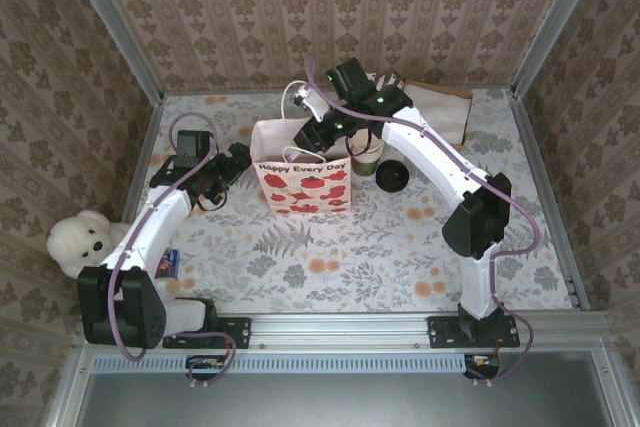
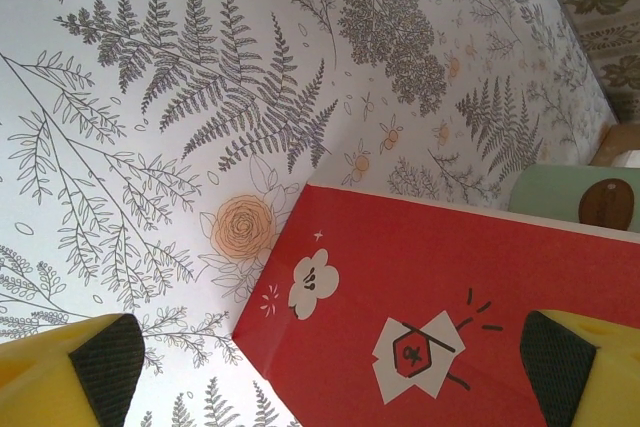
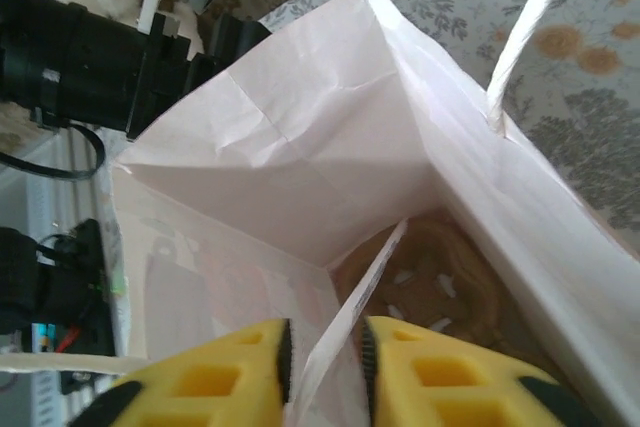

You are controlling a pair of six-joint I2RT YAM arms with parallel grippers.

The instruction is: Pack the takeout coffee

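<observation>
A white paper bag (image 1: 300,182) with red print and "Happy Every Day" stands open at mid-table. My right gripper (image 1: 320,132) hovers over its mouth. In the right wrist view its jaws (image 3: 325,362) stand slightly apart, with a thin white paper-wrapped stick between them. Something brown (image 3: 450,287) lies at the bag's bottom. My left gripper (image 1: 238,162) is wide open beside the bag's left side; the red side panel (image 2: 450,297) lies between its fingers (image 2: 335,362). A green cup (image 1: 365,159) stands behind the bag's right corner, its top under the right arm, so a lid cannot be told.
A round black lid (image 1: 390,177) lies right of the green cup. A brown cardboard box (image 1: 445,107) sits at the back right. A white teddy bear (image 1: 85,242) sits off the table's left edge, near the left arm. Patterned walls enclose the table.
</observation>
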